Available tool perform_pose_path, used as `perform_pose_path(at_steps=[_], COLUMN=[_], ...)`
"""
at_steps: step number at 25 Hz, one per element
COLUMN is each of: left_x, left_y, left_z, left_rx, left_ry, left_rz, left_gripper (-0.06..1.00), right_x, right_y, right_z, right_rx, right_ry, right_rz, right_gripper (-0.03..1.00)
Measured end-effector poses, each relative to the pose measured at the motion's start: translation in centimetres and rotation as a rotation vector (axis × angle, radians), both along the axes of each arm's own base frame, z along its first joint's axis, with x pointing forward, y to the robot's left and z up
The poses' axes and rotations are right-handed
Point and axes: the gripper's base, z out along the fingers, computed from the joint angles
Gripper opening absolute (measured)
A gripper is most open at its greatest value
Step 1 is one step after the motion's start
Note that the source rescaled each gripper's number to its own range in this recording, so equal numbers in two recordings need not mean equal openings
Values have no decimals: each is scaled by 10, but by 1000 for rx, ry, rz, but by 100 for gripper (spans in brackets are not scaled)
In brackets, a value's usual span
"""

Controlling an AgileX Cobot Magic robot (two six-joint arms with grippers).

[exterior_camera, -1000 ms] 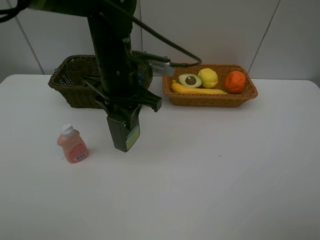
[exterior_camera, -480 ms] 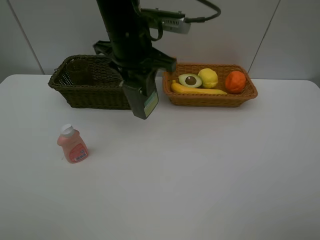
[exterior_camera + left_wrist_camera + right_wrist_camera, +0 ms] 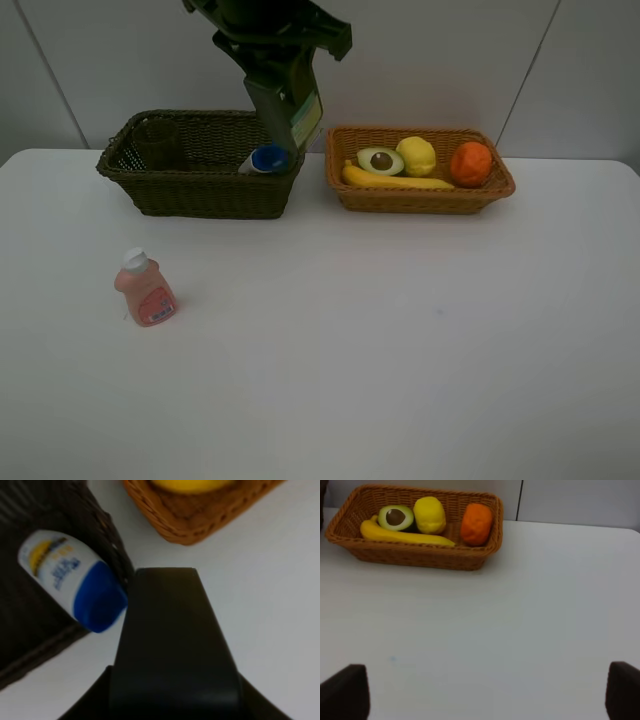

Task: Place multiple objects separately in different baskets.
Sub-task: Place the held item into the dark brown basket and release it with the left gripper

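Fruit fills your light basket (image 3: 420,195), so your left gripper (image 3: 283,75) hangs above the dark basket (image 3: 190,190), jaws clamping the dark box, beside the blue-capped bottle (image 3: 266,159); right jaws spread, empty.

left gripper (image 3: 285,95) with dark box: risen off the tabletop | now above the dark brown-green wicker basket's (image 3: 190,190) right end | white blue-capped bottle (image 3: 265,159) uncovered

left gripper (image 3: 285,100) raised high, jaws clamped; right gripper (image 3: 485,700) spread wide.
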Motion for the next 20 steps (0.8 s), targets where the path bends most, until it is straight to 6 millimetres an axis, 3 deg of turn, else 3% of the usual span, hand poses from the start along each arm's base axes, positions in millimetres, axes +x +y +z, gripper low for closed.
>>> perform_pose_path(at_steps=[9, 20], left_x=[27, 77], left_y=[36, 47], left_z=[9, -43], left_rx=[208, 319], left_ry=[-157, -218], left_rz=[-20, -91], left_gripper=[50, 50], right_x=[0, 0], right_y=[0, 0], right_z=[0, 0], right_rx=[0, 0], right_ry=[0, 0], right_rz=[0, 0], right_gripper=[100, 100])
